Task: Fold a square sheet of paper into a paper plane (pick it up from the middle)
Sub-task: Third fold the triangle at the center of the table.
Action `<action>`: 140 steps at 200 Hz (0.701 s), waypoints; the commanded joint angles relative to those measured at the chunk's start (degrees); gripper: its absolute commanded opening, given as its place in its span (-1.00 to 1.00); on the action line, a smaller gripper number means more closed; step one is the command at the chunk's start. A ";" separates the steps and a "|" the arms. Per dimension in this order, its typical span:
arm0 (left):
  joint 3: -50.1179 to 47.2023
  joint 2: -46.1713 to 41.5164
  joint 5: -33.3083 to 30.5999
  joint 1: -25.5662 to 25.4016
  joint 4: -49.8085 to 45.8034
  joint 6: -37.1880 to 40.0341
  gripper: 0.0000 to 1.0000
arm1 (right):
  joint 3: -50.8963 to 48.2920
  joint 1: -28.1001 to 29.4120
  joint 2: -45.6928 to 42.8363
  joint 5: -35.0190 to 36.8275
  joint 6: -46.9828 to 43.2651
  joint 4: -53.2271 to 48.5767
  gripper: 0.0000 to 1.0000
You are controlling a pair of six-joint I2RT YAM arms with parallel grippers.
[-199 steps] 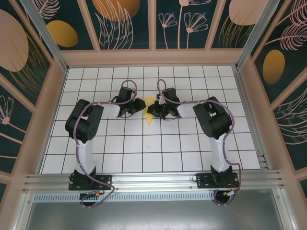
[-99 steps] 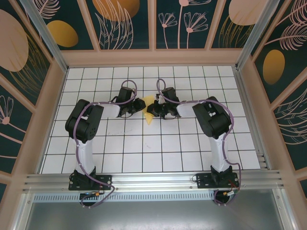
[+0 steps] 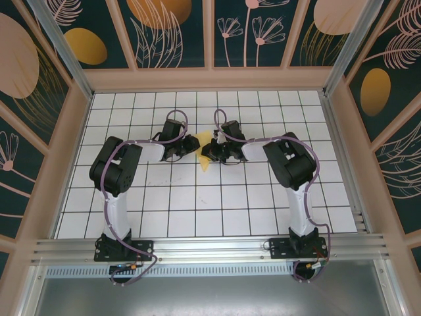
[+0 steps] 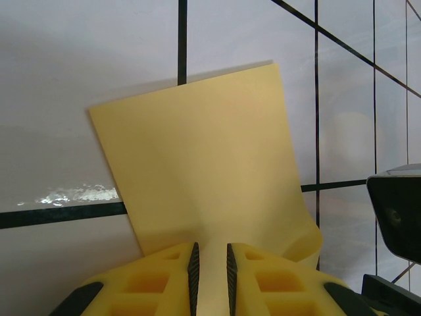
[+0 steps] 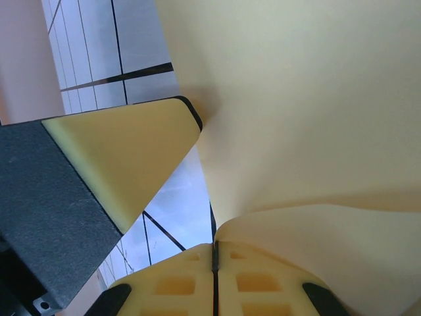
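The yellow sheet of paper (image 3: 204, 137) sits between both arms, toward 12 o'clock from the middle of the table (image 3: 197, 197). The left gripper (image 3: 193, 143) is slightly open at its 9 o'clock edge. The right gripper (image 3: 209, 151), squeezed tight, nips the 3 o'clock side, where the paper curls.

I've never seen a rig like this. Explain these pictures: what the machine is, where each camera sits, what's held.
These are two robot arms bolted at the near edge of a white tiled table. The wide picture looks down from above and behind them. The two close-ups come from a camera on each wrist, showing its own yellow fingers. Between the arms is a yellow sheet of paper, lifted and curved. The right gripper is shut on it. The left gripper has paper running between its nearly closed fingers but doesn't pinch it.
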 commanded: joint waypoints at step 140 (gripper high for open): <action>0.51 1.50 0.58 -0.04 -1.76 1.57 -0.58 | 2.59 0.52 2.14 2.09 -1.59 -1.73 -0.84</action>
